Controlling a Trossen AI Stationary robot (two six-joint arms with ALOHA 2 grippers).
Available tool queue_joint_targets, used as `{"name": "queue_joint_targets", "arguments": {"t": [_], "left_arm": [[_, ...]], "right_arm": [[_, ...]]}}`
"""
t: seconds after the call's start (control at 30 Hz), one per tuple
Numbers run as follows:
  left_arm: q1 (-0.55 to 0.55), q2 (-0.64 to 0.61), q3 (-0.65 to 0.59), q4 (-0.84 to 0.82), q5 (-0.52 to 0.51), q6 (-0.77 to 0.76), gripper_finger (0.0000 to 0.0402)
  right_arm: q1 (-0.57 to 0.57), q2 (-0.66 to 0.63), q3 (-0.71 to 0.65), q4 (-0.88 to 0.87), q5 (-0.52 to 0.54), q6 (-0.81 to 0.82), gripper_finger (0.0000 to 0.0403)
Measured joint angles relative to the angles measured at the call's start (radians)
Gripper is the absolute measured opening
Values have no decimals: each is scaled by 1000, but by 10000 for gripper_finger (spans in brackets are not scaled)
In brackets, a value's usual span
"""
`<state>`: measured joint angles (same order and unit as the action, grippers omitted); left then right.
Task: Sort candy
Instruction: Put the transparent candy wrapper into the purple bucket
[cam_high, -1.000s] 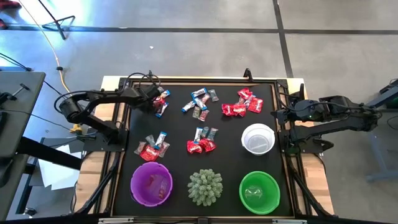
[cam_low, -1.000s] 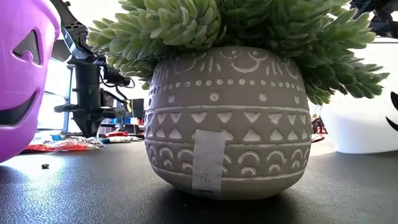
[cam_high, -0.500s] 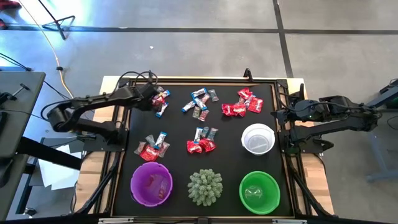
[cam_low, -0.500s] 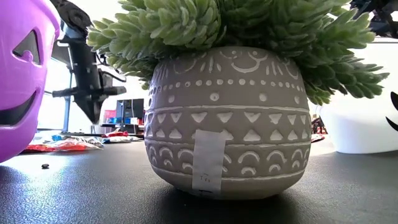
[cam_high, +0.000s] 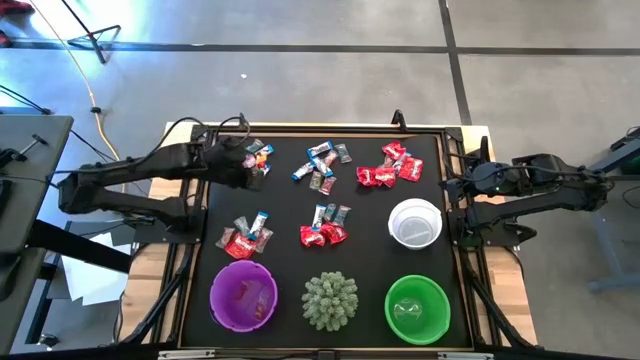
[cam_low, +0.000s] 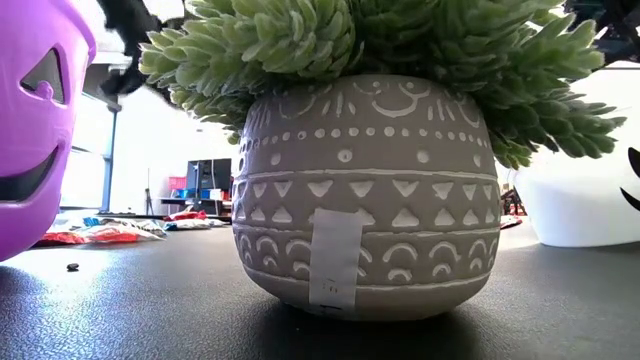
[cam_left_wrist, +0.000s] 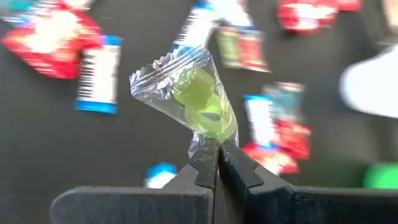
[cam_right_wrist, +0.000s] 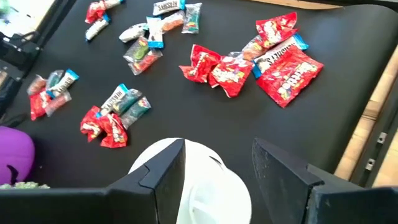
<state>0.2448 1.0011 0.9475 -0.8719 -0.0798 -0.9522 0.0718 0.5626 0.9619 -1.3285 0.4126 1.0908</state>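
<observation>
The left gripper (cam_high: 250, 163) is hanging over the far left part of the black table (cam_high: 365, 205), its jaws pinched tight on the twisted end of a clear-wrapped green candy (cam_left_wrist: 198, 102); in the left wrist view the sweet is standing up just past the closed fingertips (cam_left_wrist: 205, 158). Directly around this gripper a small cluster of blue-and-white and red candy (cam_high: 262, 155) is lying on the mat. Nearer the front edge than the gripper, another candy pile (cam_high: 246, 237) is sitting, and beyond that the purple bowl (cam_high: 243, 295).

To the right of the left gripper, two middle candy groups (cam_high: 322, 166) are lying on the mat, with the spiky green plant (cam_high: 330, 299) in front.

Farther right, red candy packets (cam_right_wrist: 273, 56) are lying ahead of the right gripper (cam_right_wrist: 217, 165), whose jaws are standing wide apart and gripping nothing. That gripper is waiting at the table's right edge, with the white bowl (cam_right_wrist: 208, 193) just below its fingers in its wrist view. The green bowl (cam_high: 417, 309) is sitting at the front right.
</observation>
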Motion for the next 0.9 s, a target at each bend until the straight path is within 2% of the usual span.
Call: {"name": "queue_joint_targets", "arguments": {"t": [0.17,0.4,0.7,0.9], "left_arm": [[-237,22,121,3,-7,-173,0],[-553,139,228,-12,-20,-439,0],[-819,263,280,-38,76,-650,0],[-937,301,280,-193,102,-696,0]], "right_arm": [[0,0,0,0,1,0,183],[0,0,0,1,0,0,183],[0,0,0,1,-1,0,183],[0,0,0,1,-1,0,183]]}}
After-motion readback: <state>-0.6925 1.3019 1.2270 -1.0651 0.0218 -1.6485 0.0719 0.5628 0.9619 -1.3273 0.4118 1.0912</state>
